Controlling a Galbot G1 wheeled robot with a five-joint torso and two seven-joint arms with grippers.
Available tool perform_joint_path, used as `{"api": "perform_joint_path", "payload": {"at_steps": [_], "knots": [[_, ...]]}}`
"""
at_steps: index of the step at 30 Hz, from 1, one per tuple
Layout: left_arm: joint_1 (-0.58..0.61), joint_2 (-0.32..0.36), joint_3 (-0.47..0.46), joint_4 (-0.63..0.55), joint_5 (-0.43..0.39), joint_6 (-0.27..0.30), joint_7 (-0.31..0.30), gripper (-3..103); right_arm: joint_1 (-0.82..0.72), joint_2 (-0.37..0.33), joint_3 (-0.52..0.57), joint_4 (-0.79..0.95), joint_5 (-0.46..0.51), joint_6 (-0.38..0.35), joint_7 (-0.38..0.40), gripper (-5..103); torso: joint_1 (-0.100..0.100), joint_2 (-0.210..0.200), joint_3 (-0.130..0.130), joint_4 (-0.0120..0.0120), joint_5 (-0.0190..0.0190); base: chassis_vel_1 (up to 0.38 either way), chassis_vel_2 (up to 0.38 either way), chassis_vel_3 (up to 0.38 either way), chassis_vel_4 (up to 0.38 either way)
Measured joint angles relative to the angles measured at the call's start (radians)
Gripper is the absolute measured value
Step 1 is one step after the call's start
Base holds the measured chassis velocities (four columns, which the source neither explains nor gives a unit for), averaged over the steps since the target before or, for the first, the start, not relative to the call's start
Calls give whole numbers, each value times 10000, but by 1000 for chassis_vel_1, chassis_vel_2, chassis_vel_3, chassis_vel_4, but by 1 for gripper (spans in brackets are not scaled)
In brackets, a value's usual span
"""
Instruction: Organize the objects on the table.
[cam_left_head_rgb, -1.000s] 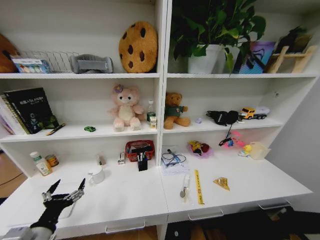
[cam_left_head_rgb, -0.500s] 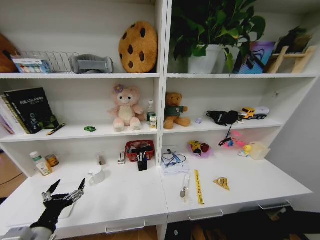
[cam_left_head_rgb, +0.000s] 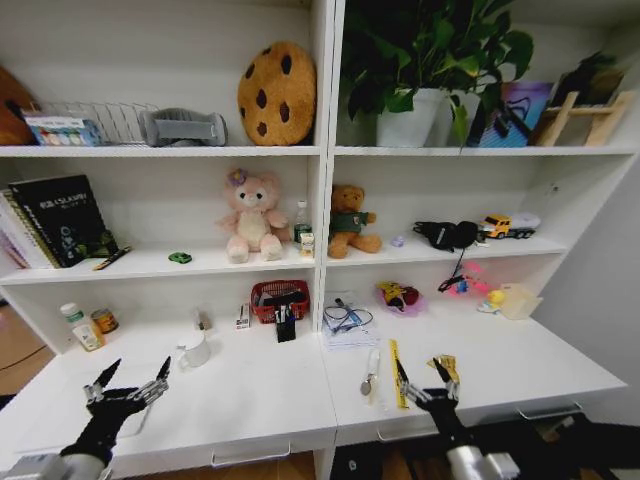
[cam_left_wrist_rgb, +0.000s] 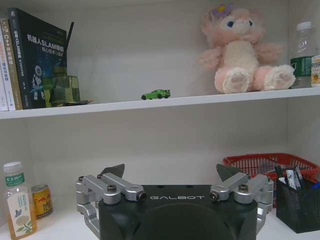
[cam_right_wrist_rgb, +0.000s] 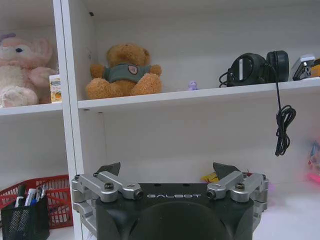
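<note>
Loose objects lie on the white table (cam_left_head_rgb: 260, 392): a white mug (cam_left_head_rgb: 193, 350), a silvery pen-like tool (cam_left_head_rgb: 370, 372), a yellow strip (cam_left_head_rgb: 396, 370) and a yellow wrapper (cam_left_head_rgb: 446, 364). A tiny green toy car (cam_left_head_rgb: 180, 258) (cam_left_wrist_rgb: 156, 94) stands on the shelf above. My left gripper (cam_left_head_rgb: 138, 370) (cam_left_wrist_rgb: 170, 171) hovers open over the table's front left, holding nothing. Over the front right, my right gripper (cam_left_head_rgb: 420, 374) (cam_right_wrist_rgb: 167, 169) is open and empty, just in front of the yellow strip and the wrapper.
A red basket (cam_left_head_rgb: 279, 297) and a black pen holder (cam_left_head_rgb: 286, 325) stand at the back centre. A bottle (cam_left_head_rgb: 78, 327) and a can (cam_left_head_rgb: 104, 321) are at the back left. Papers with a cable (cam_left_head_rgb: 347, 322) lie behind the strip. Plush toys sit on the shelf.
My right gripper has risen into the head view at the table's front right. The left gripper and the objects have stayed put.
</note>
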Motion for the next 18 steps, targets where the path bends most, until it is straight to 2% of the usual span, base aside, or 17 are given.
{"api": "perform_joint_path", "payload": {"at_steps": [8, 11, 18], "knots": [[0, 0, -1, 0, 1, 0, 0, 100, 81, 134, 188, -352, -3, 19, 216, 100, 0, 0, -1, -4, -1, -5, -5, 12, 8], [0, 0, -1, 0, 1, 0, 0, 100, 169, 60, 198, -418, 15, 19, 220, 100, 0, 1, -1, 2, -2, -123, -88, 103, 80], [0, 0, 0, 0, 0, 0, 0, 100, 400, -29, 143, -641, -19, 6, 304, 100, 0, 1, -1, -1, 2, -179, -175, 172, 186]]}}
